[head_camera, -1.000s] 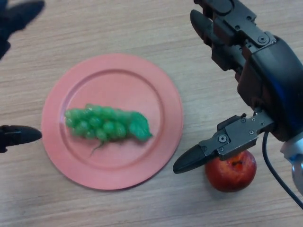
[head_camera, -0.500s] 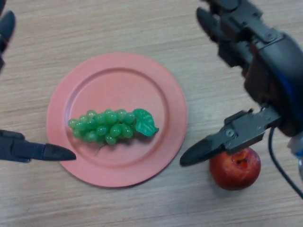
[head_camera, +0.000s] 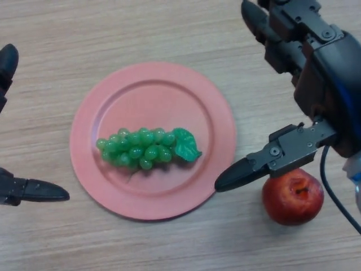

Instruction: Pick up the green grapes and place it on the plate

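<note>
Nearest the robot, a red apple (head_camera: pixel 293 196) sits on the wooden table (head_camera: pixel 169 34), just off the lower right of the plate and apart from its rim. At the lower left edge a finger of the left hand (head_camera: pixel 34 191) lies out straight over the table, its tip just short of the plate; another fingertip of that hand shows at the upper left edge; it holds nothing. Green grapes (head_camera: pixel 148 148) rest on the pink plate (head_camera: pixel 152 84), slightly below its centre, bunch lying crosswise with the leaf toward the robot's right and a thin stem trailing below. Right hand (head_camera: pixel 316 84) hangs released above the table right of the plate: thumb stretched out above the apple, its tip beside the plate rim; fingers straight, toward the far edge.
</note>
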